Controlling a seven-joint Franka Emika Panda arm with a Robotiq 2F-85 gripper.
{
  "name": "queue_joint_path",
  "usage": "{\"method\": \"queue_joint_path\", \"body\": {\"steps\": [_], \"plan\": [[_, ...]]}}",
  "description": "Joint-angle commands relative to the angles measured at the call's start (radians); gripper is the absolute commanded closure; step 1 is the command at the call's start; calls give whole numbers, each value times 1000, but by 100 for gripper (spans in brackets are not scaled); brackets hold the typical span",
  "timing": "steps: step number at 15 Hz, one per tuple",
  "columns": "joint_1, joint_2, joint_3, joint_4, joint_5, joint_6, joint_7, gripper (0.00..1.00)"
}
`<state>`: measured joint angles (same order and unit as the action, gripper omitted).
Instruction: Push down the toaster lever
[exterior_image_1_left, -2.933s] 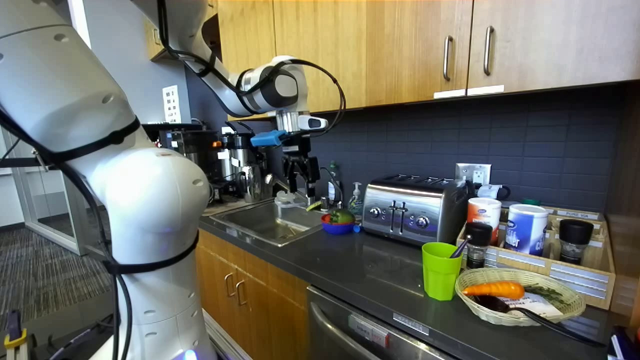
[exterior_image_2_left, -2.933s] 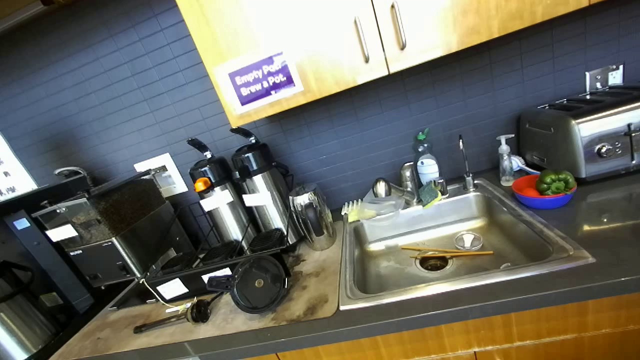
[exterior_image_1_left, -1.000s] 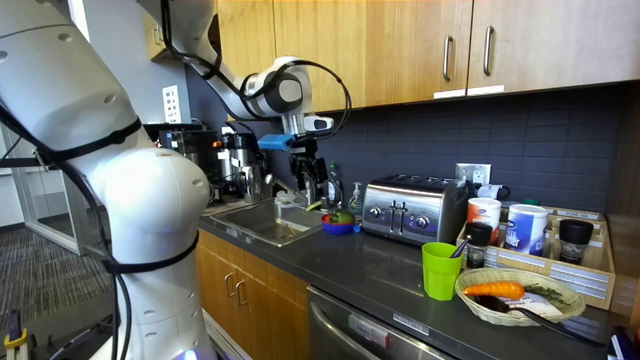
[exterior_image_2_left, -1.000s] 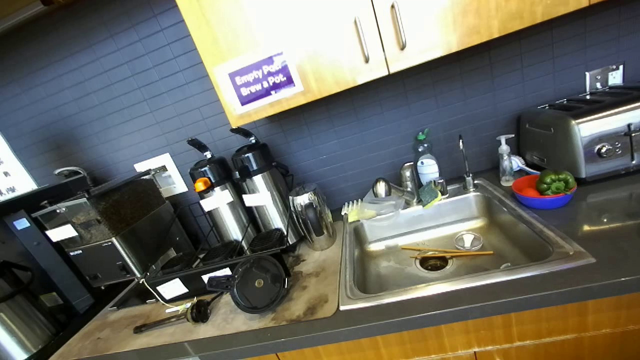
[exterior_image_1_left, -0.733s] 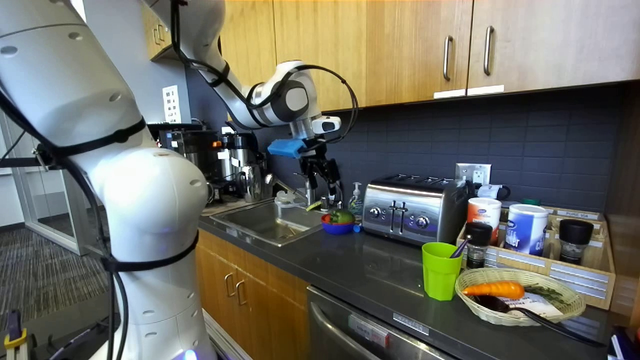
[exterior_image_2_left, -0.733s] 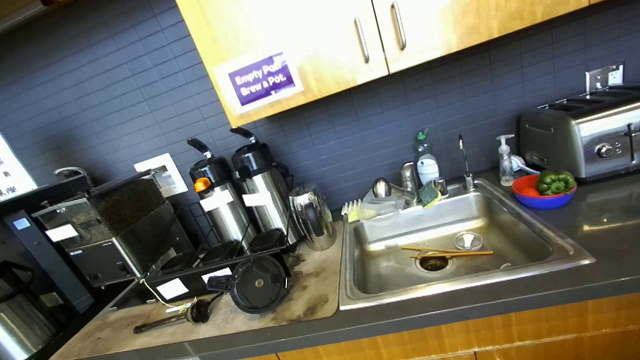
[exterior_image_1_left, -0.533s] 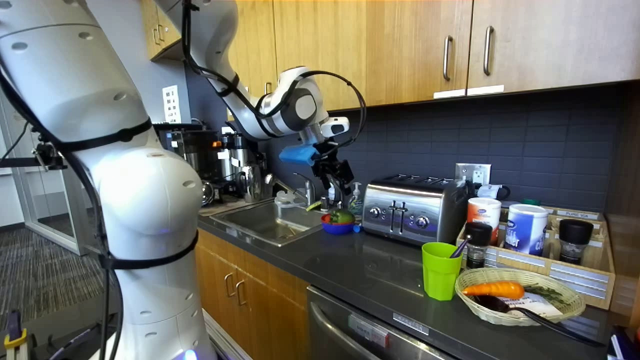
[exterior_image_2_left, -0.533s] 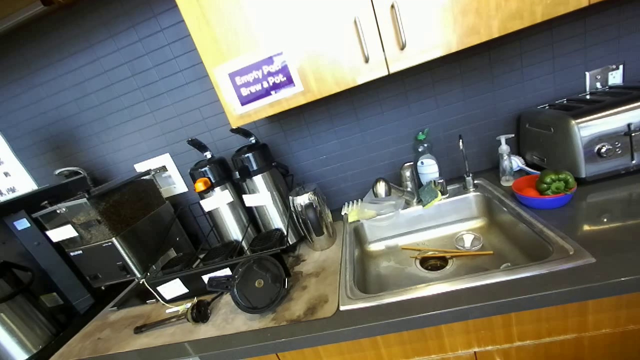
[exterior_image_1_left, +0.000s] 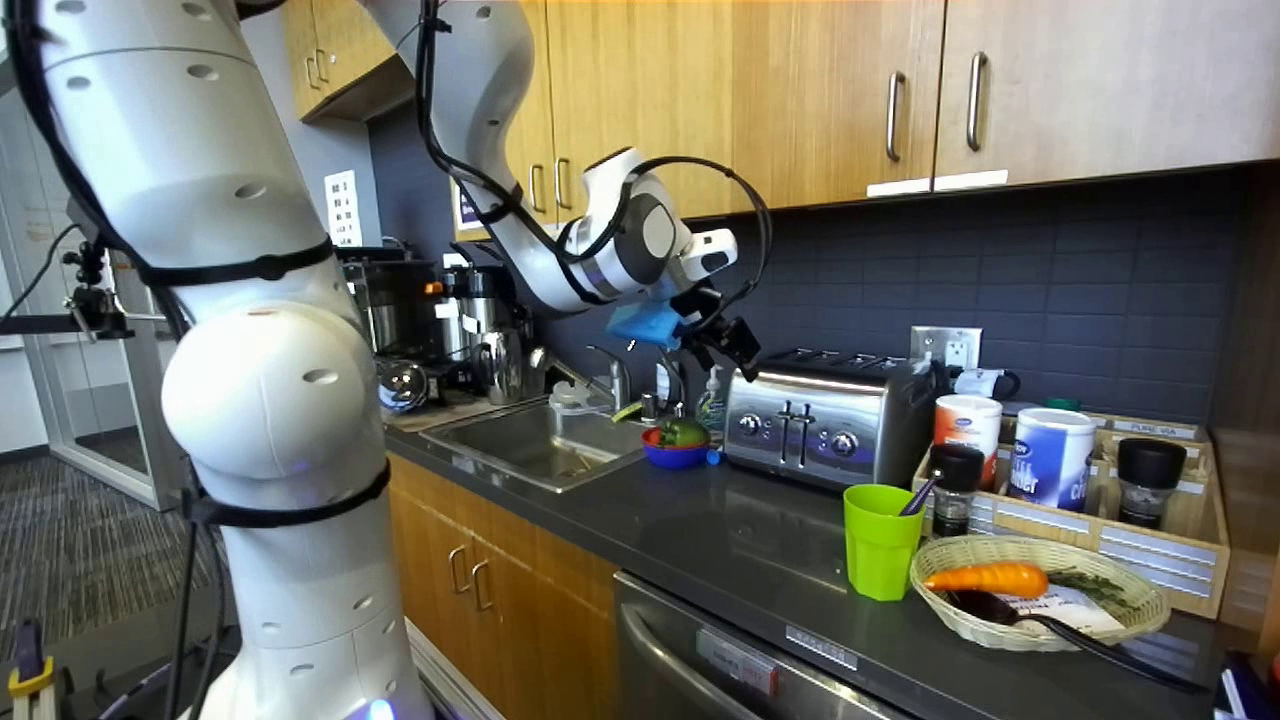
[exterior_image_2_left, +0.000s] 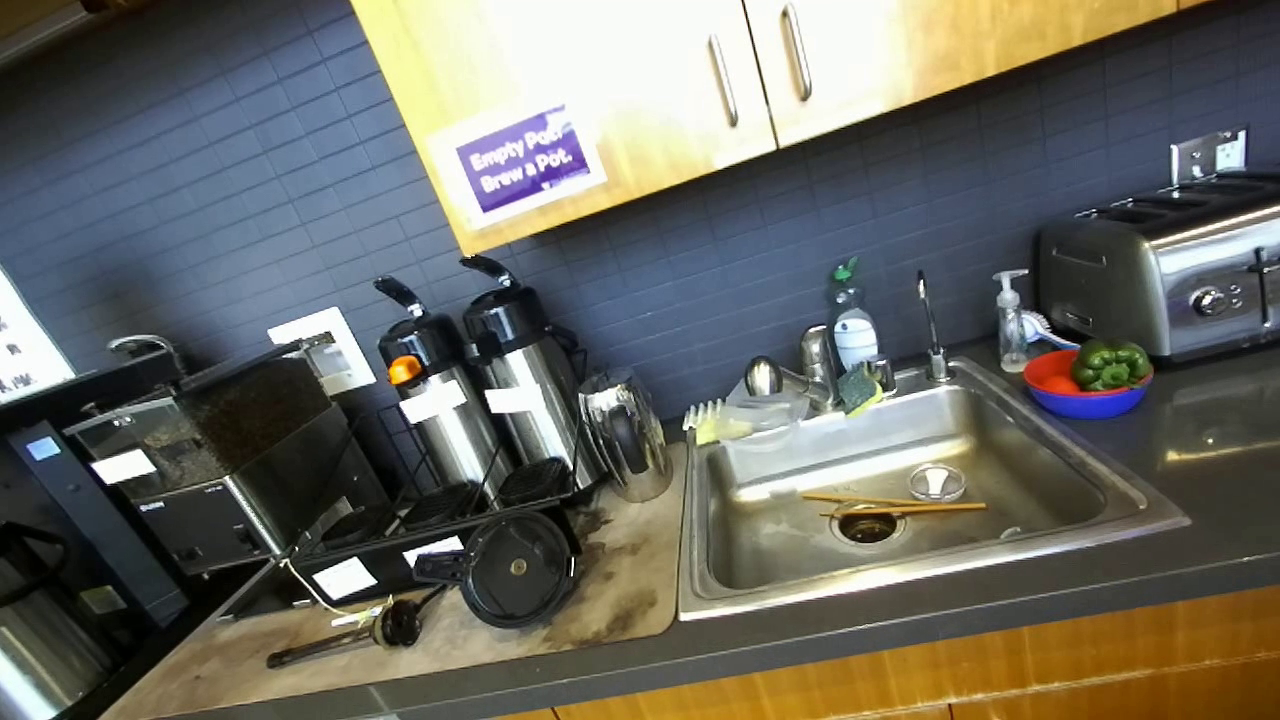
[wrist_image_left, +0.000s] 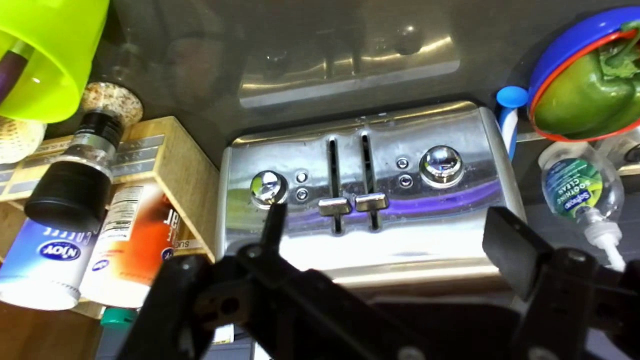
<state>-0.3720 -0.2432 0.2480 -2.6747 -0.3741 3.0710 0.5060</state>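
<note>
While my gripper (wrist_image_left: 387, 231) is gaping wide and holding nothing, the toaster (exterior_image_1_left: 822, 412) is standing near the back edge of the counter (exterior_image_1_left: 740, 550); I am judging its levers (wrist_image_left: 372, 201) to be lying ahead and below, their slots (wrist_image_left: 334, 167) running down towards the counter.

A green cup (exterior_image_1_left: 883, 545) stands just beside a wicker basket (exterior_image_1_left: 1005, 636) (carrot (exterior_image_1_left: 990, 579) inside).

The hand (exterior_image_1_left: 728, 362) has tilted and neared the toaster (exterior_image_1_left: 818, 420).
</note>
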Motion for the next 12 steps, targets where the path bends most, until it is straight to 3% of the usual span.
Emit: {"method": "queue_joint_path", "body": {"steps": [1, 12], "plan": [[-56, 58, 54, 33, -34, 60, 51, 0], [-177, 180, 115, 155, -102, 109, 35, 0]]}}
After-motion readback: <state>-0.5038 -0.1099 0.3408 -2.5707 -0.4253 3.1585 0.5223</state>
